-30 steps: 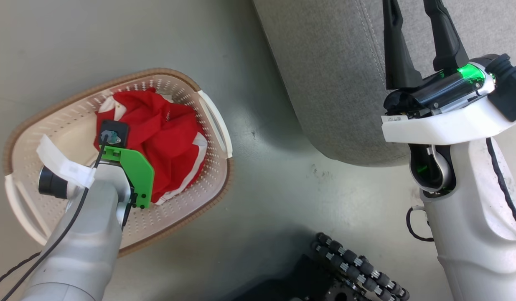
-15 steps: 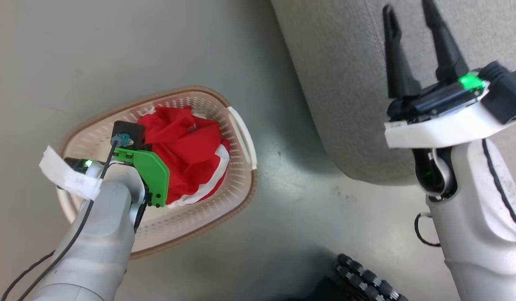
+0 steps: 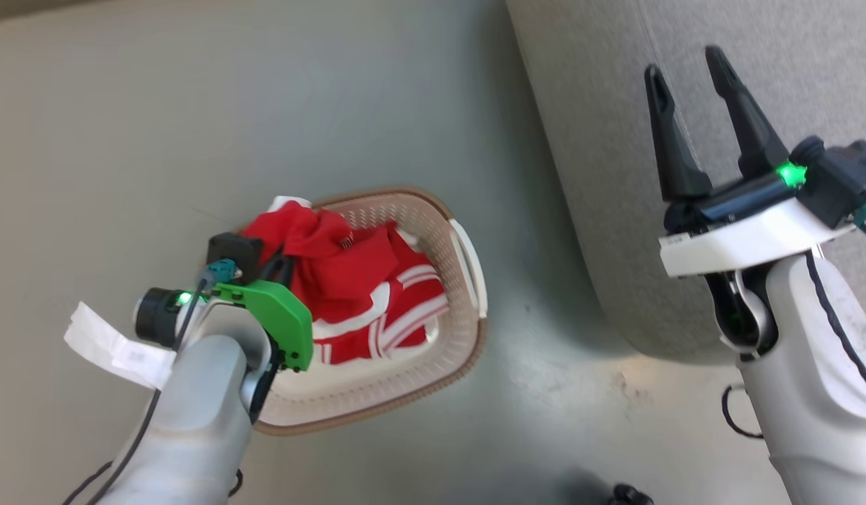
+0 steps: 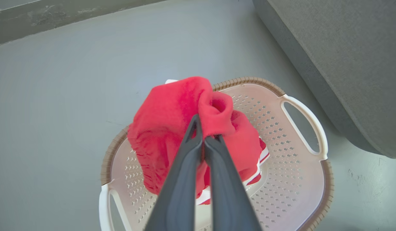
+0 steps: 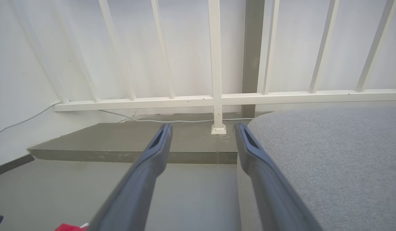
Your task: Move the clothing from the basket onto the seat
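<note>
The cream perforated basket [image 3: 468, 351] with a brown rim stands on the floor, left of the grey seat [image 3: 601, 140]. My left gripper [image 4: 206, 128] is shut on a bunch of red clothing [image 4: 172, 115] and holds it pulled up above the basket [image 4: 281, 144]. In the head view that gripper [image 3: 287, 265] sits at the left edge of the red bunch [image 3: 334, 259]. Under it in the basket lies a red piece with white stripes [image 3: 397, 312]. My right gripper [image 3: 682, 62] is open and holds nothing over the seat's edge, with the seat [image 5: 329, 160] to its right.
The basket stands on grey floor [image 3: 194, 105]. Beyond the seat the right wrist view shows a raised step [image 5: 121, 147], a white railing [image 5: 217, 99] and a thin cable [image 5: 159, 121] along the wall. A dark part of my base [image 3: 629, 494] sits at the bottom edge.
The head camera has shifted, so the basket shows further right and smaller. My left gripper has risen with the red bunch, baring the striped piece below. The right gripper stays open.
</note>
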Controlling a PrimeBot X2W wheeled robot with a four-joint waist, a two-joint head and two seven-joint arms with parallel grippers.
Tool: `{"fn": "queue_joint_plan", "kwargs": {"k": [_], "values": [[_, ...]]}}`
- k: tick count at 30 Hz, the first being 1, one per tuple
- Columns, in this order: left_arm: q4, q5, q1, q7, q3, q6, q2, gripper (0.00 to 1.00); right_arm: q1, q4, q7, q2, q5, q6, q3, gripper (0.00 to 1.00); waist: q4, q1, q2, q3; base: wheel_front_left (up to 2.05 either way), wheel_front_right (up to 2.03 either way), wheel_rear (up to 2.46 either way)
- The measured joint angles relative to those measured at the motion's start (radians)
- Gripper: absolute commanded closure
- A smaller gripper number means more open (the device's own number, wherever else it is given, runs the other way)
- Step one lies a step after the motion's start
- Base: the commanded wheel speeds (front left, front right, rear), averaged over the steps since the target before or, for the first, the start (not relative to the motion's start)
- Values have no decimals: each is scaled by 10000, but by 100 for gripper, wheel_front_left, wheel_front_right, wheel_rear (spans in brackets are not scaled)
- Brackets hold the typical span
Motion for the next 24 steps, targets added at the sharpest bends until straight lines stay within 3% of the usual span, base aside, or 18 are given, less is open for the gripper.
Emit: {"fn": "queue_joint_plan", "kwargs": {"k": [24], "values": [[-2796, -924, 540, -391, -913, -196, -12, 100, 1918, 846, 2, -198, 65, 0, -238, 0, 1503, 0, 0, -2775, 0, 0, 0]]}}
